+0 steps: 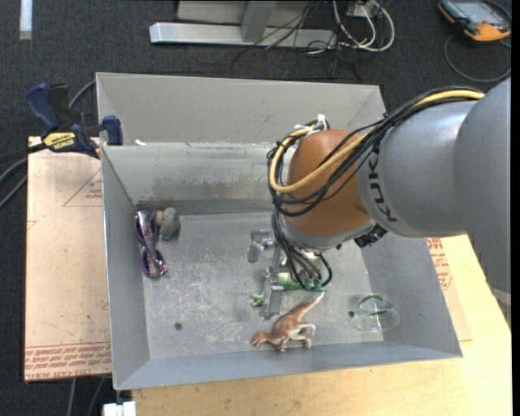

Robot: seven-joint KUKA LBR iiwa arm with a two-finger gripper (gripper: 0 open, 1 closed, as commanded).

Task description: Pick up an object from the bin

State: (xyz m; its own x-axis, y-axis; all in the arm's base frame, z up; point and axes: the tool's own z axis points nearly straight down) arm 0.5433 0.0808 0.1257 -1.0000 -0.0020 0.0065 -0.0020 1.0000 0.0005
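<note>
Gripper (271,294) sits low nr front-centre of grey metal bin (203,317); how open, can't tell. Purple plastic sunglasses (150,244) by left wall. Brown toy dinosaur (286,327) just beside gripper, by front wall. Prob. approach step; next: close on 1 item.

Dark speckled carpet floor (122,41) runs across the top and left of the frame. Flat grey metal bar (203,32) at top centre, with a pale upright post (272,12) on it. Tangled cables (366,28) right of that. Orange-and-dark device (475,16) in the upper right corner. Light is even.
</note>
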